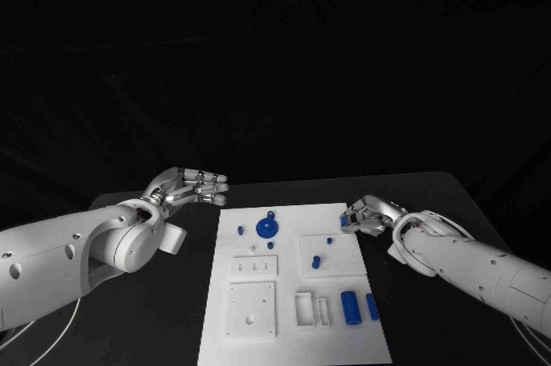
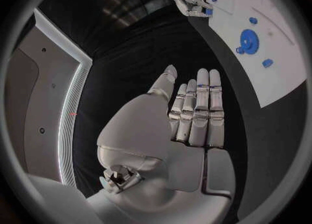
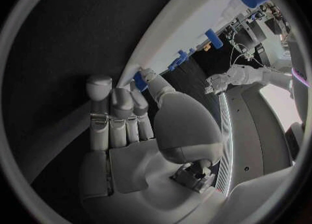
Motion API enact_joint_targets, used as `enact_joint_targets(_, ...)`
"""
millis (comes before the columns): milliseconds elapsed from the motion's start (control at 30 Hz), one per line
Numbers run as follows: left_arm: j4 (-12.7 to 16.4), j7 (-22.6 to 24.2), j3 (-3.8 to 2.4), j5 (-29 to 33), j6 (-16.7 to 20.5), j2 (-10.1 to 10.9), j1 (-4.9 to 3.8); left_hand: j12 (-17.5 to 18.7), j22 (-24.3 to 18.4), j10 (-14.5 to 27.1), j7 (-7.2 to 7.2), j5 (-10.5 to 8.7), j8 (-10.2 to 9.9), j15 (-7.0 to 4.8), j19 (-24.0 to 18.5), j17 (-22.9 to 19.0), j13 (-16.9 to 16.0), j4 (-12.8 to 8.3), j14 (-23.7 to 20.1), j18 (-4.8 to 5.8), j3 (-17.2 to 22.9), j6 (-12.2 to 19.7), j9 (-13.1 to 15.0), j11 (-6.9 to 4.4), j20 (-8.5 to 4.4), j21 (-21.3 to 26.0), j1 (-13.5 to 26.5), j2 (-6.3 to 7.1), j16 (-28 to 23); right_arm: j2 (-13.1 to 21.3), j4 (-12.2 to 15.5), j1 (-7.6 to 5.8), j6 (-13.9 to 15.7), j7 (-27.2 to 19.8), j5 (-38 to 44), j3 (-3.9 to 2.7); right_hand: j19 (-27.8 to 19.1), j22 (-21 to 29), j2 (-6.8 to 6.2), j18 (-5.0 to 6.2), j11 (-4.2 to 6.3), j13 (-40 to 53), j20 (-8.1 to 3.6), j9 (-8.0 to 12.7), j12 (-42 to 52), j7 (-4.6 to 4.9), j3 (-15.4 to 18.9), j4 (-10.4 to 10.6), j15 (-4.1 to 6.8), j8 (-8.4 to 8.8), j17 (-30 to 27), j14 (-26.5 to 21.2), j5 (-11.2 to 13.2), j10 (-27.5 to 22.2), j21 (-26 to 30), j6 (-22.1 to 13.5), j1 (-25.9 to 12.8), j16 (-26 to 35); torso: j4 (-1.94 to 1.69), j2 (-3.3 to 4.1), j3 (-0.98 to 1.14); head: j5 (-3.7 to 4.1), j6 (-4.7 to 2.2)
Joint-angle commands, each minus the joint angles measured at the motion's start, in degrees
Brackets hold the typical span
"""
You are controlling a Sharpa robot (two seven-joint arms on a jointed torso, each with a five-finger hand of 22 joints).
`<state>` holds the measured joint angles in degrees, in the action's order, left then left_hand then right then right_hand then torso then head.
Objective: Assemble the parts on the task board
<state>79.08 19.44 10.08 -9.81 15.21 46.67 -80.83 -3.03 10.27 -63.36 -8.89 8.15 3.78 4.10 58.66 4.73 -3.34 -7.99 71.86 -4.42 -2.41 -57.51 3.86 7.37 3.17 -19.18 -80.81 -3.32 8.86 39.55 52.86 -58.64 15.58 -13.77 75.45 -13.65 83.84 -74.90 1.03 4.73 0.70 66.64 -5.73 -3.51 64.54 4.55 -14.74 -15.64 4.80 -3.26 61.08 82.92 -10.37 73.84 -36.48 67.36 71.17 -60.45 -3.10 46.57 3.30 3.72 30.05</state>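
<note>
Where our right hand [image 1: 369, 215] meets the board's [image 1: 293, 334] right edge, its fingers [image 3: 121, 101] are curled around a small blue part [image 3: 140, 81], pinched between thumb and fingertips just at the rim of the white plate. Seen from the right wrist, the part sits tight against the fingertips, touching the board's edge. Our left hand [image 1: 187, 187] holds nothing: its fingers [image 2: 202, 110] lie straight and side by side with the thumb set slightly apart, and it hovers over the black table [image 1: 150, 302] just off the board's upper left corner, not touching the plate.

Out from the hands, the board lies in the middle of the table. A blue gear [image 1: 267, 227] sits near its upper left area, with a small blue piece [image 1: 239, 230] to its left and another [image 1: 270, 244] just below it. A raised white square holds a blue peg [image 1: 316, 262], and a smaller blue piece [image 1: 330, 241] lies near that square's top edge. Toward the near right corner, two blue cylinders [image 1: 350, 307] lie side by side, beside white rectangular frames [image 1: 311, 309]. A white block with slots [image 1: 254, 266] and a white square plate with holes [image 1: 252, 308] sit along the left side.
</note>
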Motion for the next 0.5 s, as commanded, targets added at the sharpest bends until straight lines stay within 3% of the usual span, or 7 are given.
enact_joint_targets(33, 0.1, 0.3, -0.04, -0.2, -0.7, -0.1, -0.01, -0.3, 0.1, -0.4, 0.19, 0.09, -0.1, 0.24, -0.3, 0.0, -0.1, -0.2, 0.0, 0.57, 0.0, 0.2, -0.1, -0.2, 0.17, -0.3, 0.3, -0.13, 0.0, 0.1, 0.4, 0.16, 2.9, 0.8, -1.0, 0.06, 2.9, -4.3, 1.09, -0.51, 0.43, 0.2, -0.56, -0.3, 0.2, -0.66, 1.5, 0.1, 0.37, -0.29, 0.1, 0.1, -0.1, 0.4, -0.4, 1.7, -0.1, -0.4, 0.01, 0.0, 0.0, 0.06, -0.06)
enact_joint_targets(367, 0.2, -0.8, -0.06, -1.6, 0.2, -0.2, -0.03, -0.3, 0.3, -2.1, 0.53, 0.06, -0.1, -0.09, -0.1, 0.1, -0.1, -0.1, 0.4, 0.76, 0.0, -0.6, 0.0, -0.73, -0.13, -0.6, 0.7, -0.27, 0.4, 0.6, 2.5, -0.05, 5.8, 2.3, -2.6, 0.0, 3.0, -4.5, 2.47, -0.85, 0.95, 0.7, -1.05, -0.5, 0.1, -1.5, 4.5, 0.3, 0.77, -0.38, 0.4, 0.3, -0.4, 0.8, -1.5, 3.9, 0.4, -0.3, 0.2, -0.04, -0.04, 0.05, -0.15)
enact_joint_targets(500, 0.3, -2.6, -0.08, -3.0, 1.2, -0.4, -0.05, -0.3, 1.1, -4.7, 1.12, -0.26, -0.1, -1.21, 1.4, 1.1, 0.0, 0.2, 2.6, 0.89, -0.2, -1.8, 0.0, -1.7, -1.12, -2.1, 1.4, -0.32, 2.7, 0.7, 3.7, -0.91, 6.0, 3.5, -2.3, -0.04, 3.0, -4.5, 2.49, -0.81, 1.02, 0.7, -1.06, -0.5, 0.1, -1.56, 4.6, 0.3, 0.79, -0.39, 0.5, 0.3, -0.6, 0.8, -1.6, 4.1, 0.3, -0.4, 0.35, -0.15, -0.04, -0.07, -0.32)
